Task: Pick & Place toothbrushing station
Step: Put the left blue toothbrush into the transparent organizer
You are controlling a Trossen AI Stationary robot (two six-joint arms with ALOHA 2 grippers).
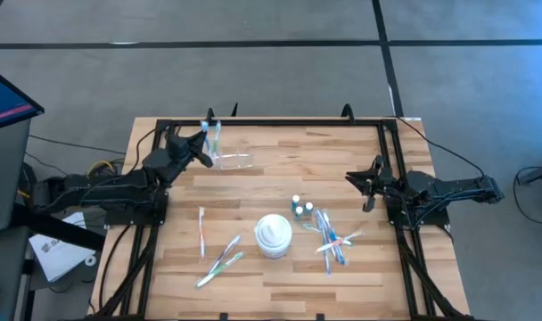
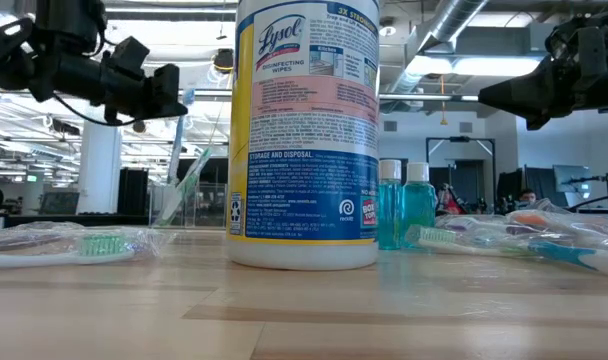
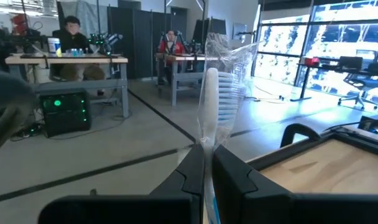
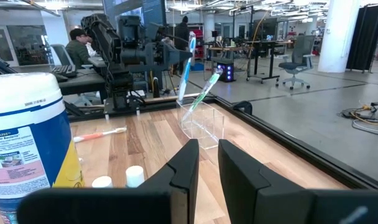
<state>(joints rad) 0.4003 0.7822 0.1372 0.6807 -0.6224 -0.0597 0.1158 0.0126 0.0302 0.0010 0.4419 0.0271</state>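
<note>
My left gripper is at the far left of the table, shut on a blue-and-white toothbrush in a clear wrapper. It holds the brush upright over a clear plastic cup. A green toothbrush leans in that cup with its head up. Whether the blue brush's lower end is inside the cup, I cannot tell. My right gripper hovers at the table's right side, empty, its fingers a narrow gap apart. Three small teal white-capped bottles stand mid-table. My left gripper pinches the toothbrush's handle, a little below the bristle head, between its two fingers. The fingers come about level from the table's left and lie across the handle. The brush stands upright with its head up, and its lower end is at the cup's rim.
A white wipes tub stands at the middle near side. A pink toothbrush and green ones lie to its left, and a pile of wrapped toothbrushes lies to its right. People sit at desks beyond the table.
</note>
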